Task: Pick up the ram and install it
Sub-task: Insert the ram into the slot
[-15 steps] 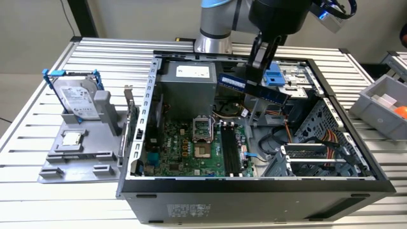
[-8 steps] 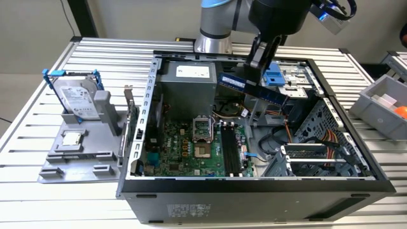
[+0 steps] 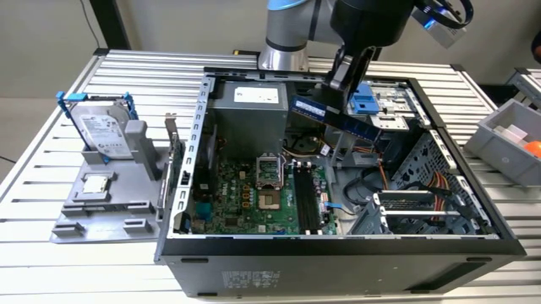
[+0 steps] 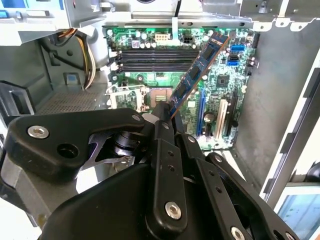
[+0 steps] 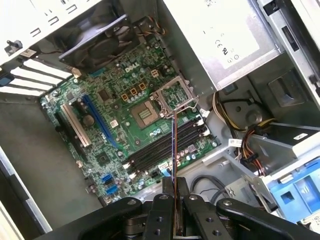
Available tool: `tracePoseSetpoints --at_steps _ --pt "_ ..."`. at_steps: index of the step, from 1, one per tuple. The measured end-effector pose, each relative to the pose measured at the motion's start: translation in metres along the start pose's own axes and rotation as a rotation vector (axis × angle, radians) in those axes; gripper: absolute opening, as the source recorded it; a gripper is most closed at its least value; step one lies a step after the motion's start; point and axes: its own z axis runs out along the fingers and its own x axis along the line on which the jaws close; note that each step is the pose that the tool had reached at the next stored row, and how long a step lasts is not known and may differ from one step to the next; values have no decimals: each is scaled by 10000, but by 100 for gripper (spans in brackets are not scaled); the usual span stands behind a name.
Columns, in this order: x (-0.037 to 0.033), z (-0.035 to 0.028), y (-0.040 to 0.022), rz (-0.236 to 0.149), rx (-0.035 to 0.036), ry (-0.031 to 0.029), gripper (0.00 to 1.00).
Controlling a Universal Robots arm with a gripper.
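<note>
Long thin blue ram [image 3: 334,118], tilted, held aloft above motherboard [image 3: 245,199].

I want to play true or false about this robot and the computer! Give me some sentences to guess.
1. The claw is gripping the memory stick. True.
2. The memory stick is plugged in. False: it is held tilted in the air above the board, and the slots are empty.
3. The hard drive is inside the computer case. False: it stands on the grey stand outside.
4. The computer case is open. True.
</note>
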Motion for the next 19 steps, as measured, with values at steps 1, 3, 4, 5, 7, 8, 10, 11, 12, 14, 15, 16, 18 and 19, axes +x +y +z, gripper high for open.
tracePoseSetpoints --at_steps 1,3,4,5,7,8,10,11,12,14,15,16,18,19 --pt "0 1 0 64 -2 0 0" --pt "0 1 0 186 -7 -1 0" --pt "0 2 0 249 -10 -1 0" --pt "0 2 0 312 -12 -1 0" --pt "0 4 0 449 -18 -1 0" --pt "0 5 0 524 -20 -1 0" --pt "0 6 0 674 -25 -1 0" --pt "0 6 0 749 -29 -2 0" --pt "-1 7 -1 816 -31 -2 0" --pt "-4 8 -5 933 -37 -4 0" --pt "-6 8 -8 988 -40 -5 0" --pt "-8 8 -12 1043 -42 -6 0" --pt "-14 7 -21 1153 -46 -5 0" --pt "-17 7 -25 1203 -48 -5 0"
